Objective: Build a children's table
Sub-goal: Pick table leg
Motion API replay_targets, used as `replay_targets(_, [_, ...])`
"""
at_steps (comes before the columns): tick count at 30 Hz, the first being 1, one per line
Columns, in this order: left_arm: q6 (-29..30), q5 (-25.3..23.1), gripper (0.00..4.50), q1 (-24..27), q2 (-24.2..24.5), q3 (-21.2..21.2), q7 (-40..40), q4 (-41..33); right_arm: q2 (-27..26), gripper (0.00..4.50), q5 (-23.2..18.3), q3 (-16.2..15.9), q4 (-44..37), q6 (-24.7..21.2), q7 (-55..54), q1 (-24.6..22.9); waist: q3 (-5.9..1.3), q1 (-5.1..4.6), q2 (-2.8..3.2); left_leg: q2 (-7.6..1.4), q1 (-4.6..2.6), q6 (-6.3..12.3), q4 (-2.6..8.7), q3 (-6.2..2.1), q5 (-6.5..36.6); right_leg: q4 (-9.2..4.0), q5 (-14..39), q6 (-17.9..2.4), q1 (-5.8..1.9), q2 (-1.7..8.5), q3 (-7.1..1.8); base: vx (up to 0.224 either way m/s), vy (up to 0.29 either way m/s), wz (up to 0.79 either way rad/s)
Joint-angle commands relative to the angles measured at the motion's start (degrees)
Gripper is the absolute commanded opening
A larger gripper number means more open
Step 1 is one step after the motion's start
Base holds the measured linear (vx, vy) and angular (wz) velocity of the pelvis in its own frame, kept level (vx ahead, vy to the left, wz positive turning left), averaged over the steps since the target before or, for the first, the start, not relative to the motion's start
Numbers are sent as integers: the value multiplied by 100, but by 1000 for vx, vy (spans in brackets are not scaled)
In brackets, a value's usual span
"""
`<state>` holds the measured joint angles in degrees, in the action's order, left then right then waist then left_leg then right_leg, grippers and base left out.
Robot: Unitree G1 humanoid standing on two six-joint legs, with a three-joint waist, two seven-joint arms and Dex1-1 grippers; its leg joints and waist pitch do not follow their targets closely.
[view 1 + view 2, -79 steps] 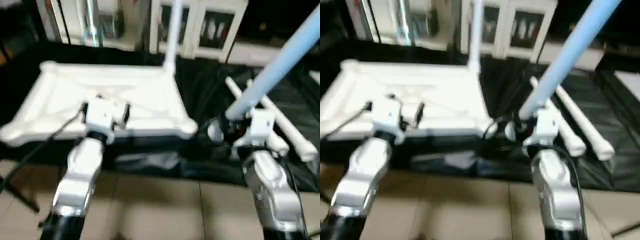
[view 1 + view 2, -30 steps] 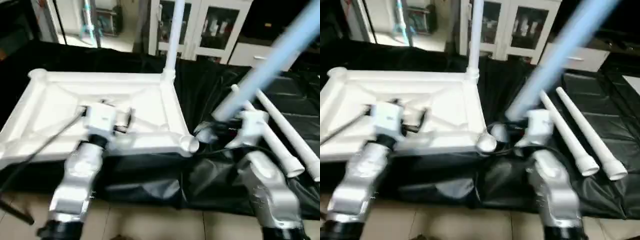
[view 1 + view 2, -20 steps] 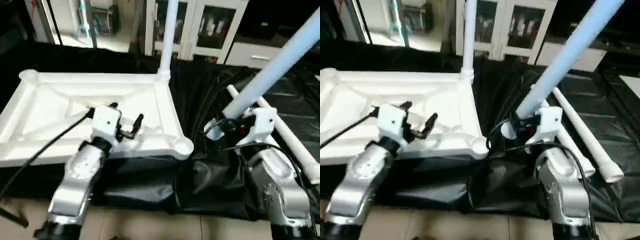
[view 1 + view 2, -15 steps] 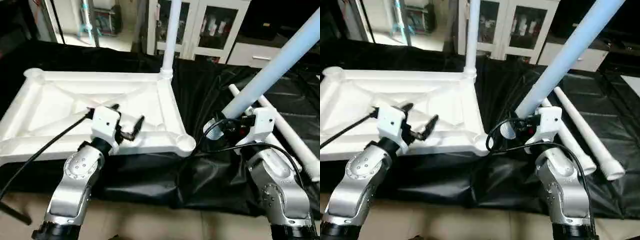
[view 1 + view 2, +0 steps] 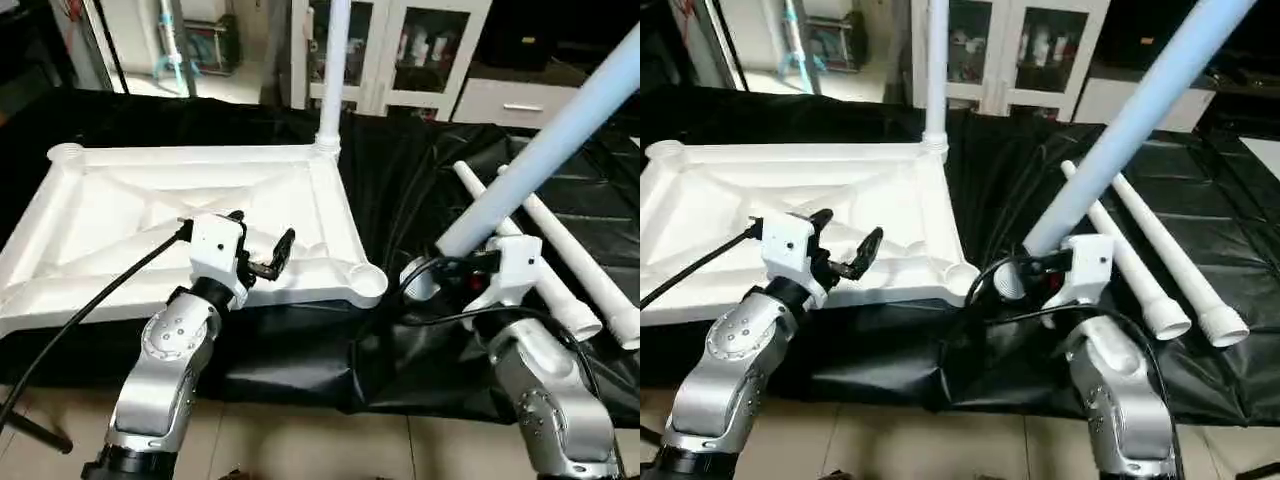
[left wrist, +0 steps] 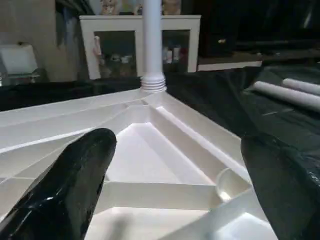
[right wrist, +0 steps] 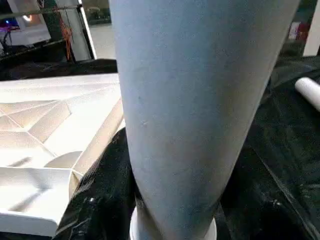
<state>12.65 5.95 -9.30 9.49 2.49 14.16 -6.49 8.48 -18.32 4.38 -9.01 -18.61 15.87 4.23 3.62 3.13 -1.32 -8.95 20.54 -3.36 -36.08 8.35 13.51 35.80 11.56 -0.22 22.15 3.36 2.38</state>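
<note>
Black plastic sheeting (image 5: 420, 190) spread over the work surface, wrinkled, glossy, hanging over the near edge. Beige tiled floor (image 5: 300, 445) below, grout lines visible. White glass-door cabinet (image 5: 405, 55) along the back wall, small items on shelves behind the panes, too small to identify. White drawer unit (image 5: 505, 100) with a handle just beside it. Dark metal stand poles (image 5: 105, 45) at far left, bright doorway area behind with blue-green clutter (image 5: 175, 45).

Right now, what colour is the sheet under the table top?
Black sheet, glossy and wrinkled; clearest in the left eye view.
</note>
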Motion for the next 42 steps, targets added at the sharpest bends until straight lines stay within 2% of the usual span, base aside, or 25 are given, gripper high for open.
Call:
replay_targets(1, [65,-19,450,-19,-31,-68,-107,15,37,186,7,88,-160,-81,-47,66,-356,4,55,-372,-23,-7,570,-110,792,-384,483,-1063,-271,457,-279,63,7,0])
replay_targets(6, [137,-99,450,-51,-37,-76,-215,17,81,186,-13,122,-161,-122,-36,152,-285,-44,57,-290,-365,370,727,30,2356,-660,2295,-1371,-421,341,-152,61,3,0])
replay_targets(8, [134,-105,450,-52,-41,-79,-224,12,95,186,-13,112,-163,-130,-29,155,-251,-39,47,-282,-395,412,738,53,2399,-726,2641,-1354,-462,357,-157,78,0,1])
replay_targets(11, [139,-118,450,-35,-44,-81,-245,-17,120,186,-25,93,-154,-136,-10,159,-345,8,14,-249,-379,583,747,87,1580,-717,2160,-1380,-671,356,-188,89,5,0])
replay_targets(12, [145,-129,450,-20,-45,-83,-261,-42,134,186,-32,83,-145,-146,2,166,-438,27,29,-193,-355,818,711,94,761,-612,1193,-1500,-768,302,-172,99,10,1])
replay_targets(15, [149,-125,450,-10,-47,-83,-270,-64,144,186,-40,73,-134,-158,8,179,-505,22,15,-107,-371,1320,604,56,-227,-421,-41,-1599,-789,211,-141,111,17,2])
replay_targets(18, [161,-125,450,-5,-44,-72,-271,-101,189,186,20,35,-118,-169,19,196,-572,-27,16,-78,-542,2054,467,-77,-1422,-187,-839,-1470,-668,96,-46,134,17,3])
replay_targets(20, [172,-134,450,-11,-40,-63,-268,-112,231,186,76,5,-123,-225,9,190,-526,-152,-3,-281,-975,2552,349,-345,-2094,4,-685,-1064,-170,115,14,115,-2,9])
replay_targets(21, [173,-135,450,-13,-39,-62,-268,-113,236,186,83,1,-123,-232,8,189,-495,-170,-5,-323,-1025,2585,341,-362,-1945,4,-520,-1062,-73,193,-5,87,-9,17])
replay_targets(22, [164,-135,450,-11,-38,-46,-259,-122,251,186,66,2,-114,-227,27,178,-358,61,-96,426,131,2981,56,-192,-1255,-400,-927,-674,-986,396,-115,76,16,40])
replay_targets(23, [163,-135,450,-11,-38,-44,-258,-124,252,186,63,2,-113,-226,30,176,-552,-3,-4,249,-197,2431,58,-108,-1219,-282,-961,-1001,-919,456,-340,76,16,40])
replay_targets(24, [122,-79,450,0,-68,-57,-233,-124,212,186,24,72,-98,-217,-38,183,-514,-9,-36,172,-99,1895,41,-261,-2568,54,-2435,-1265,-860,106,-212,74,8,32])
replay_targets(25, [115,-71,450,9,-67,-51,-215,-136,203,186,36,103,-72,-198,-82,183,-542,-51,-14,68,-353,1811,43,-375,-3142,202,-2776,-1196,-627,38,-156,74,-27,14])
replay_targets(26, [115,-71,450,9,-67,-51,-215,-136,203,186,36,103,-72,-198,-82,183,-648,-114,41,-87,-782,1858,-38,-594,-4160,389,-2937,-1052,-303,-36,-116,74,-27,14])
replay_targets(27, [119,-68,450,14,-59,-41,-188,-144,185,186,59,139,-49,-179,-150,178,-722,-408,43,-638,-1404,2302,-103,-1176,-6361,444,-1507,-321,481,319,-195,19,-52,-2])
replay_targets(28, [124,-67,450,14,-53,-35,-172,-145,181,186,65,148,-43,-176,-168,176,-643,-323,-10,-328,-1020,2027,-330,-1105,-6878,187,-1865,94,470,657,-500,-81,-38,-28])
replay_targets(29, [132,-70,450,13,-39,-21,-144,-146,183,186,74,147,-40,-171,-174,170,-593,-272,-198,79,-457,1600,-346,-822,-6052,183,-2810,255,18,572,-606,-81,-38,-28])
replay_targets(30, [132,-70,450,13,-39,-21,-144,-146,183,186,74,147,-40,-171,-174,170,-668,-194,-288,406,-91,1415,-307,-623,-5124,336,-4028,332,-514,342,-644,-101,-1,-6])
replay_targets(31, [135,-60,450,12,-28,-5,-106,-143,184,186,80,144,-41,-160,-176,164,-518,-29,-228,242,185,727,-47,-451,-2207,167,-5039,51,-665,430,-624,-81,-4,9])
replay_targets(32, [135,-60,450,12,-28,-5,-106,-143,184,186,80,144,-41,-160,-176,164,-518,-29,-228,242,185,727,-47,-451,-2207,167,-5039,51,-665,430,-624,-81,-4,9])
replay_targets(33, [134,-53,450,13,-14,22,-63,-140,180,186,85,144,-45,-151,-188,158,-516,-50,-96,93,27,131,141,-420,-1504,131,-4381,-343,-657,297,-469,-94,-13,3])
replay_targets(34, [139,-39,450,15,-2,53,-18,-136,168,186,90,147,-68,-145,-209,145,-475,-96,34,-23,-68,-7,254,-447,-1273,27,-3281,-554,-567,259,-370,-120,-1,-3])
replay_targets(36, [152,-30,450,17,1,86,26,-128,153,186,90,162,-109,-147,-244,124,-363,-129,119,-167,-203,-238,384,-445,-228,-156,-1097,-963,-423,270,-252,-125,8,1])
replay_targets(38, [166,-31,450,18,-8,90,44,-119,148,186,94,188,-138,-159,-247,106,-314,-133,84,-213,-200,-165,440,-339,577,-270,61,-1208,-414,328,-306,-108,12,14])
replay_targets(42, [202,-44,450,7,3,109,68,-107,163,186,71,221,-167,-168,-242,72,-277,-96,74,-260,-208,-154,516,-164,1466,-392,1360,-1014,-289,352,-321,-114,7,13])
